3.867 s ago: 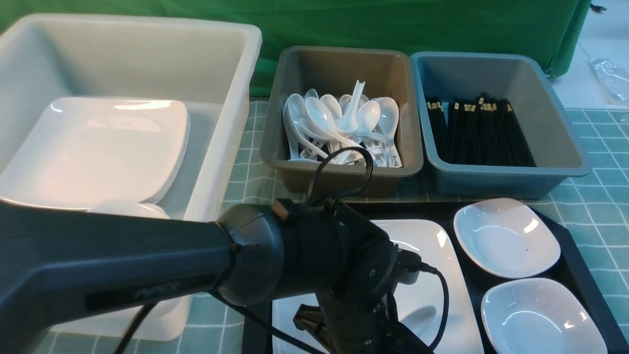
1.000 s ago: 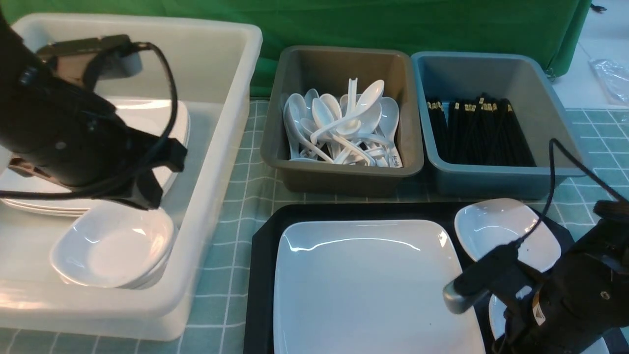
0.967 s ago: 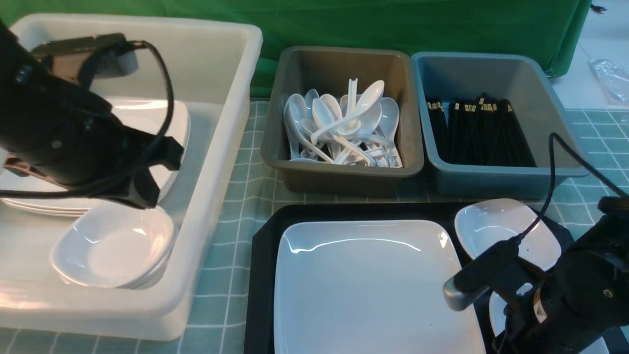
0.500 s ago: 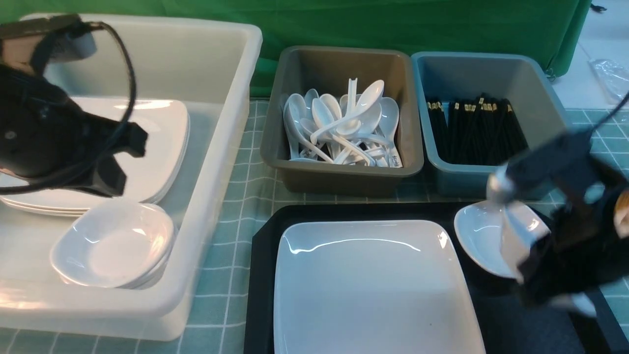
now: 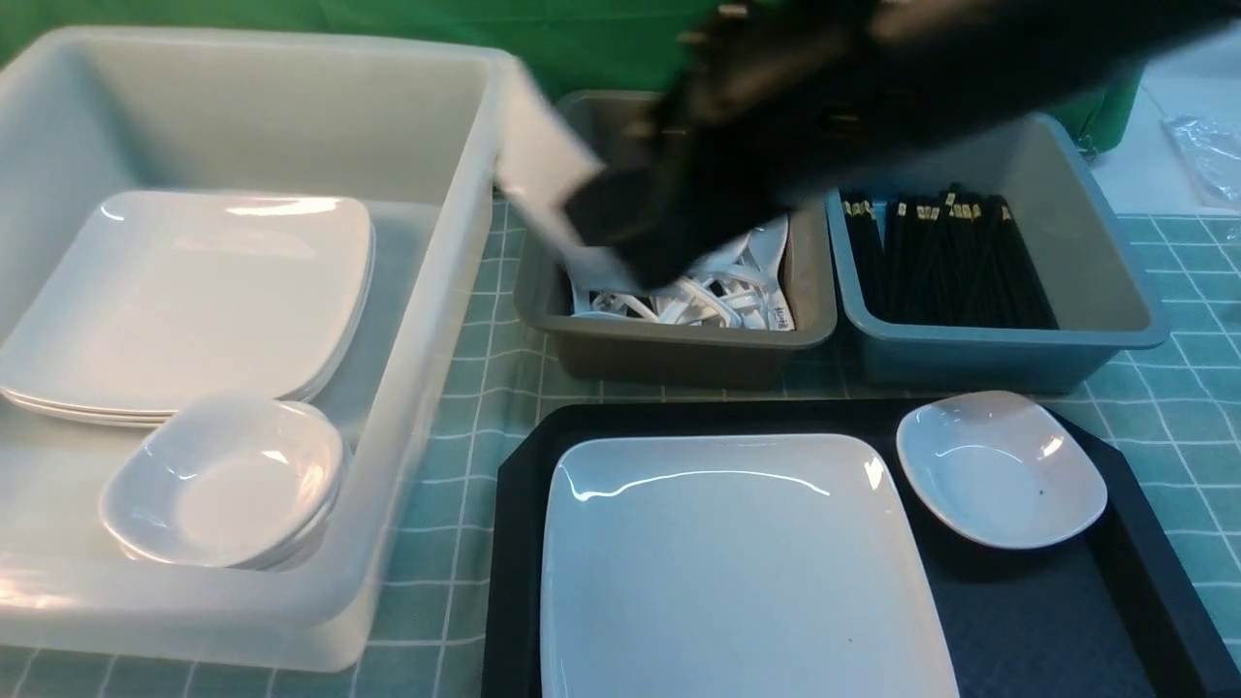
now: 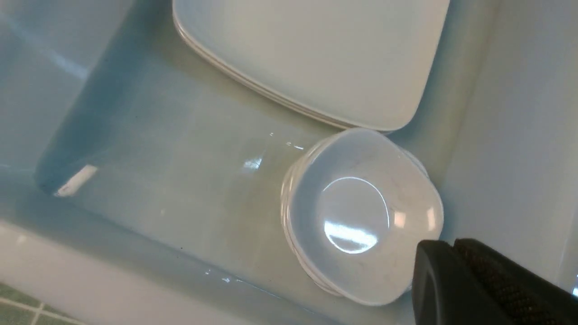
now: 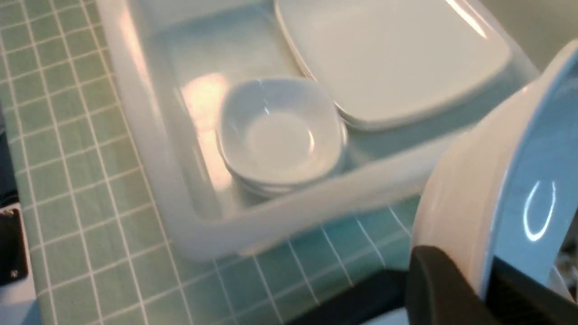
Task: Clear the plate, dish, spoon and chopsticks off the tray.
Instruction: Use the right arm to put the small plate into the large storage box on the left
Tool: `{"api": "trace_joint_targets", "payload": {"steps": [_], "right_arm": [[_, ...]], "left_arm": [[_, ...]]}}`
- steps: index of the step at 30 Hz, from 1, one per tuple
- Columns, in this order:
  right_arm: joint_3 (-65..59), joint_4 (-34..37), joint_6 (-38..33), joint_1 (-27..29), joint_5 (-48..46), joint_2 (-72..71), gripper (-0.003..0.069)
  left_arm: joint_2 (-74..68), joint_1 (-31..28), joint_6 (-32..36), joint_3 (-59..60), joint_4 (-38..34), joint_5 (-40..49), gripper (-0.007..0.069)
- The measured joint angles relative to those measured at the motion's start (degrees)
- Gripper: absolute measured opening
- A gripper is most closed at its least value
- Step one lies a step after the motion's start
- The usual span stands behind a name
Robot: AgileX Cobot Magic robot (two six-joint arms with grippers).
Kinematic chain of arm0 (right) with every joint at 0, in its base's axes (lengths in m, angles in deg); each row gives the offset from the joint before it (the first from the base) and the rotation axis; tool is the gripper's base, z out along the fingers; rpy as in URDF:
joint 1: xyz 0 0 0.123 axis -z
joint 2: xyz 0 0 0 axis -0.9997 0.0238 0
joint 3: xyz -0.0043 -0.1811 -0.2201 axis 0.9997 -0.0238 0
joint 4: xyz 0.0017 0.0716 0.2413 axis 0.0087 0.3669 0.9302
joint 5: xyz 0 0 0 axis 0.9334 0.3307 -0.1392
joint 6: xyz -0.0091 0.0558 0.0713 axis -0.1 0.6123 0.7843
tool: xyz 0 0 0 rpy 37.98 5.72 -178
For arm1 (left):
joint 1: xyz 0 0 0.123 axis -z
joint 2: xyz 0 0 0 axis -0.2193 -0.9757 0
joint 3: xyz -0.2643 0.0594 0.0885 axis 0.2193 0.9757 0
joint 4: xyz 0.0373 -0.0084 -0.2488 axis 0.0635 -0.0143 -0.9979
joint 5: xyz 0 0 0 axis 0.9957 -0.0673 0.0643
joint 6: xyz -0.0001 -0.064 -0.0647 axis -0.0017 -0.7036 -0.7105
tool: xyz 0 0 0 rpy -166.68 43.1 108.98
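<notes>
My right gripper (image 5: 593, 225) (image 7: 487, 271) is shut on the rim of a small white dish (image 5: 539, 179) (image 7: 492, 180). It holds the dish tilted in the air over the near-left part of the spoon bin, beside the white tub's wall. On the black tray (image 5: 1115, 620) lie the large white plate (image 5: 727, 572) and one more small dish (image 5: 999, 470). My left gripper (image 6: 453, 244) is shut and empty above the white tub and a stack of small dishes (image 6: 361, 212). No spoon or chopsticks show on the tray.
The white tub (image 5: 427, 320) holds stacked plates (image 5: 184, 301) and stacked small dishes (image 5: 228, 480). Behind the tray stand a grey-brown bin (image 5: 679, 344) with several spoons and a blue-grey bin (image 5: 1008, 354) with several chopsticks. My blurred right arm (image 5: 921, 58) crosses above both bins.
My right gripper shut on the near small dish, lifted it off the tray and swung it left. My left arm has left the front view.
</notes>
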Motion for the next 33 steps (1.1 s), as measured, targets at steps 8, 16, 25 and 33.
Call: {"api": "trace_joint_targets", "payload": {"steps": [8,16,25,33], "right_arm": [[17.03,0.06,-0.28,-8.06,2.86,18.75,0.0064],[25.07,-0.12,-0.67,-12.24,3.98,32.01,0.0064],[25.13,-1.34,-0.45,-12.51,6.98,35.92,0.0178],[25.62,-1.34,3.65,-12.56,2.83,35.76,0.0456]], "left_arm": [[3.15,-2.61,0.59,0.0,-1.74,0.46,0.001],[3.59,-2.61,2.9,0.0,-3.18,1.52,0.001],[3.59,-2.61,3.82,0.0,-4.13,1.52,0.001],[3.59,-2.61,4.67,0.0,-4.39,1.52,0.001]]}}
